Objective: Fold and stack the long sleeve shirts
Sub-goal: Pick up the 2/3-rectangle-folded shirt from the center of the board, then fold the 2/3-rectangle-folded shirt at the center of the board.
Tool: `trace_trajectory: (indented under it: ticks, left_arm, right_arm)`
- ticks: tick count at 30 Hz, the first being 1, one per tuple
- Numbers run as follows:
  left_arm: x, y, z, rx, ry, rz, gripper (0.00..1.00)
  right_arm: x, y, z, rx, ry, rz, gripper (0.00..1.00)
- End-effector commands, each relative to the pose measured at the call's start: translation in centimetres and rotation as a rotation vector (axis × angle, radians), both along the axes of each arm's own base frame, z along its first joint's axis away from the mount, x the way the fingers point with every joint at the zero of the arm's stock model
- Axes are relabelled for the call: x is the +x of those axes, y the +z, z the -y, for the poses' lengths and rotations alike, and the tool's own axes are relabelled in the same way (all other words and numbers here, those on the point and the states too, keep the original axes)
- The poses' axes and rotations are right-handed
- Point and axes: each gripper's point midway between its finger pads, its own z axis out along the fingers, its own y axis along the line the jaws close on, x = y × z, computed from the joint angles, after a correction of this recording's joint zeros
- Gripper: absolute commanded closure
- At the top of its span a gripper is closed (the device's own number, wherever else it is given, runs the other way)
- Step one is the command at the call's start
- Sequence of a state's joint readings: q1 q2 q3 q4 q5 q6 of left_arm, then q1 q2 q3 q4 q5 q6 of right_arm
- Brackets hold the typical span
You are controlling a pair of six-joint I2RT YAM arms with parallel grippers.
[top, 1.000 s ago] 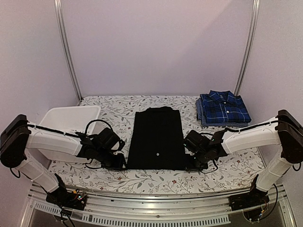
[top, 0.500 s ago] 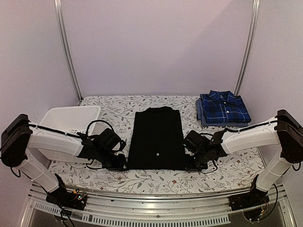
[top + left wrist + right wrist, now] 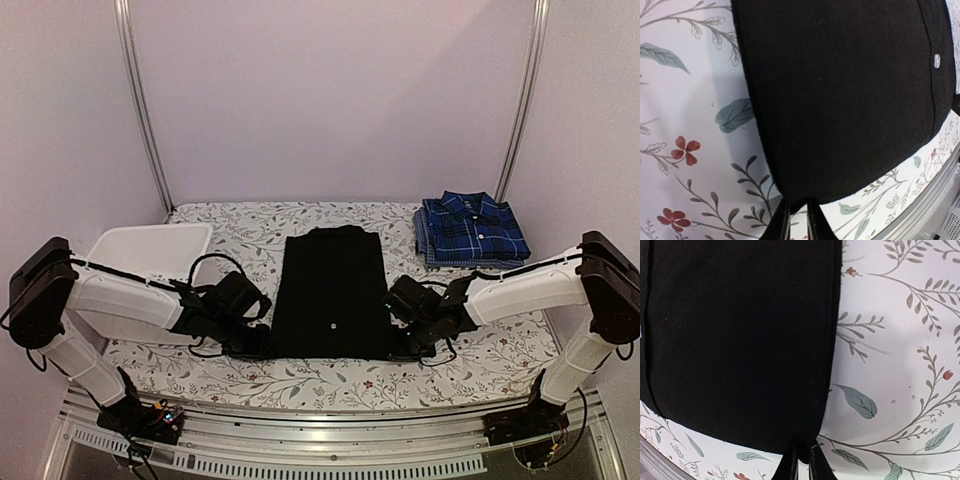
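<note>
The black long sleeve shirt (image 3: 333, 295) lies flat as a narrow folded strip in the middle of the floral table, collar at the far end. My left gripper (image 3: 262, 345) pinches its near left hem corner (image 3: 796, 202), the fingers closed on the cloth. At the near right hem corner (image 3: 810, 447) my right gripper (image 3: 397, 347) is likewise shut on the cloth. A pale button (image 3: 936, 59) shows on the placket. The blue plaid long sleeve shirt (image 3: 471, 230) sits folded at the back right.
A white plastic basket (image 3: 145, 268) stands at the left, just behind my left arm. The table's near edge with a metal rail (image 3: 320, 420) runs close below both grippers. Pale lilac walls close in the back and sides.
Both grippers have closed on the black shirt's near hem corners, and both have edged slightly inward toward it. The shirts have not moved.
</note>
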State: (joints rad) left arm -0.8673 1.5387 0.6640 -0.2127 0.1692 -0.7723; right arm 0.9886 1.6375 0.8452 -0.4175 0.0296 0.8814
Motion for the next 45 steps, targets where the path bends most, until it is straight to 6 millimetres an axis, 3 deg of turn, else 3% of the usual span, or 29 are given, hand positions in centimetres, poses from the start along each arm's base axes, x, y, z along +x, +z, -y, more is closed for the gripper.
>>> trace_trajectory:
  ticks: [1,4,10,17,21,25,29,32,34,37,39,40,41,43,45]
  left_arm:
    - [-0.5,-0.1,0.3,0.011,-0.012,-0.005,0.93]
    - [-0.5,0.5,0.3,0.011,-0.009,0.004,1.00]
    - [-0.5,2.3,0.4,0.005,-0.014,0.032,1.00]
    - [-2.9,4.0,0.5,0.004,-0.072,0.033,1.00]
    - [-4.1,6.9,0.4,-0.007,-0.094,0.048,1.00]
    - [-2.8,11.7,0.6,-0.023,-0.098,0.137,1.00]
    - [2.3,14.8,0.7,-0.026,-0.070,0.200,1.00]
    - [8.4,16.2,1.0,-0.068,-0.028,0.258,1.00]
    - [12.9,15.4,0.7,-0.059,0.013,0.268,1.00]
    - [19.6,13.0,0.8,-0.073,0.061,0.268,1.00]
    - [22.8,10.3,1.0,-0.040,0.076,0.242,1.00]
    - [24.2,9.2,1.1,-0.027,0.081,0.227,1.00]
    - [25.3,7.7,1.4,-0.011,0.080,0.209,1.00]
    - [27.0,5.2,1.6,0.021,0.083,0.186,1.00]
    - [27.8,3.6,2.1,0.024,0.083,0.161,1.00]
  right_arm:
    - [-0.4,-0.4,0.0,-0.013,0.001,-0.013,0.96]
    - [-0.3,0.3,0.1,-0.009,-0.009,0.003,1.00]
    - [-0.3,1.9,0.1,0.006,-0.007,0.035,1.00]
    - [-1.9,3.7,0.1,0.004,0.018,0.053,1.00]
    - [-2.1,7.3,-0.3,0.042,0.011,0.098,1.00]
    - [-0.9,13.1,-1.2,0.114,-0.004,0.178,1.00]
    - [4.0,17.8,-1.9,0.155,-0.047,0.281,1.00]
    - [9.6,19.1,-2.8,0.201,-0.046,0.355,1.00]
    - [14.0,18.2,-2.9,0.221,-0.063,0.367,1.00]
    - [20.6,15.8,-3.1,0.196,-0.091,0.392,1.00]
    - [24.3,14.0,-3.0,0.179,-0.109,0.391,1.00]
    - [25.8,11.5,-3.0,0.156,-0.115,0.367,1.00]
    - [27.2,10.8,-2.9,0.155,-0.122,0.374,1.00]
    - [29.1,6.9,-2.8,0.129,-0.129,0.334,1.00]
    - [29.8,4.3,-3.0,0.130,-0.120,0.294,1.00]
